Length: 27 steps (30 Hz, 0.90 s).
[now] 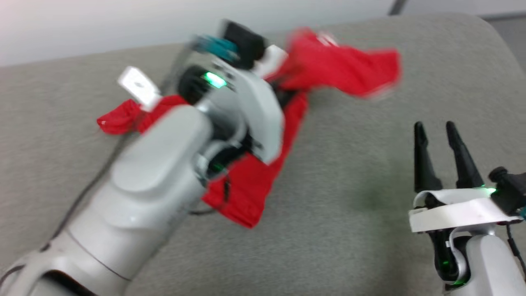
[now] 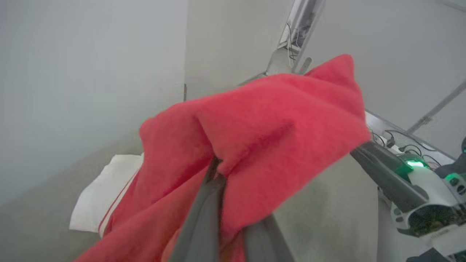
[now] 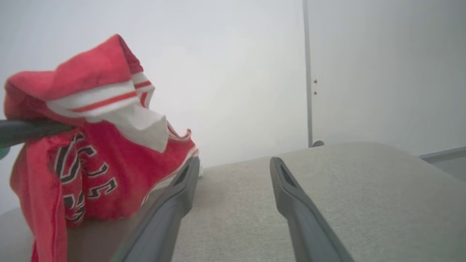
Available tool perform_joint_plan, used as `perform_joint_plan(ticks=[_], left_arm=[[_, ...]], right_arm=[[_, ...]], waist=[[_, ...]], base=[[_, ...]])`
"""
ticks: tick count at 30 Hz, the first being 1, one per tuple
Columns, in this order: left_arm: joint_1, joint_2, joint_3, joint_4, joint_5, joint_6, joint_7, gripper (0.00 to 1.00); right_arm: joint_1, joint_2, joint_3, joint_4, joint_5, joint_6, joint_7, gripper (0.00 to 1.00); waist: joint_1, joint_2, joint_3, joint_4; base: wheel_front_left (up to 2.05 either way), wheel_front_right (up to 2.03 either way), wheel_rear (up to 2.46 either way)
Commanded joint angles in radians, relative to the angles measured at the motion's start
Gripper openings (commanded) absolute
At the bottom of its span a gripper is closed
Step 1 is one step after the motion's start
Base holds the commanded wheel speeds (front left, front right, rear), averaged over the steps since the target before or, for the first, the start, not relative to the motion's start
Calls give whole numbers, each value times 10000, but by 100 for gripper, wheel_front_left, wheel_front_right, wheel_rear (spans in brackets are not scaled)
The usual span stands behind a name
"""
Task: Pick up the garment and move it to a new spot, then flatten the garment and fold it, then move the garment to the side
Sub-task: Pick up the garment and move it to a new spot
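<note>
- The left gripper point(image 2: 218, 168) is clamping its two dark fingers together on a fold of the garment point(image 2: 262, 138), a red T-shirt with white panels and red-and-white striped trim.
- The garment point(image 1: 246, 181) is hanging bunched from that gripper, above the left and middle of the grey table point(image 1: 349, 230). One part is trailing toward the far right and another is drooping toward the near side.
- The right gripper point(image 1: 434, 126) is hovering at the near right over bare table with its fingers apart and nothing between them, well to the right of the garment.
- In the right wrist view, the garment point(image 3: 98, 171) is showing dark lettering, to the left of the right gripper point(image 3: 236, 162).
- Count: one garment, two grippers, one table.
</note>
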Motion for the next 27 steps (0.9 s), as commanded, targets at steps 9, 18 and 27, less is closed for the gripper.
perform_joint_plan(ticks=[9, 18, 27], left_arm=[[-19, 862, -2187, -53, -997, -7, 973, 0], [-222, 1372, -3456, 2270, -1201, 8, 1157, 0], [-168, 1597, -4486, 2997, -682, 80, 1018, 27]], right_arm=[[-202, 29, -153, -104, 688, 4, -9, 100], [-396, 29, 202, -97, 1349, 4, -7, 100], [-550, 29, 440, -111, 1505, 4, -7, 100]], waist=[[0, -1, 1250, -1745], [0, -1, 1890, -2289], [0, -1, 2182, -2377]], base=[[0, 0, 0], [0, 0, 0], [0, 0, 0]])
